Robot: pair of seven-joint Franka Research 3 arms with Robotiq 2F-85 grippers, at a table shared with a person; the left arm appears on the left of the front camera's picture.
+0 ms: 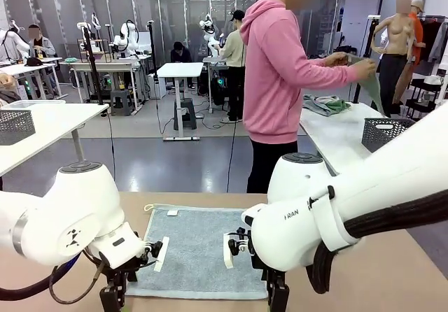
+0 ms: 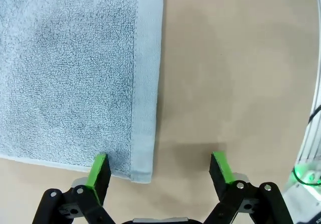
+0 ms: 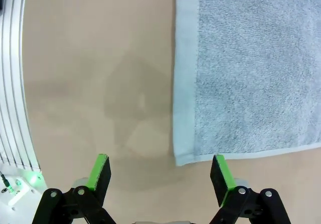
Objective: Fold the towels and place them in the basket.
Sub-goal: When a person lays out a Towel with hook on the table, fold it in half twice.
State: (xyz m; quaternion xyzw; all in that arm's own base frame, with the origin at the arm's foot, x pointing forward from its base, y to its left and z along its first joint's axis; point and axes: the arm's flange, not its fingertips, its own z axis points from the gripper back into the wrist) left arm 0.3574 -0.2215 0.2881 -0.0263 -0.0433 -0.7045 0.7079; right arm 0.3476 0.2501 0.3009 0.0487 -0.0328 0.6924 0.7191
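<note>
our left gripper (image 2: 159,163) hangs with its jaws spread wide and empty, astride one near corner of the towel (image 2: 65,68): one pad sits over the terry, the other over bare table (image 2: 241,58). our right gripper (image 3: 160,161) mirrors it at the other near corner, likewise spread and holding nothing. whether the pads touch the cloth we can't quite tell from above.

the towel lies flat and square on the table between the arms, with its loop and label at the far edge. we judge it light, soft and floppy. it would sag and drag if lifted by the middle, so the flat woven hems at the corners are the place to pinch, both sides together.

room looks good: there is bare table on either side and beyond the far edge for folding away from us. a mesh basket (image 1: 385,131) stands well apart on the side table by the person.
</note>
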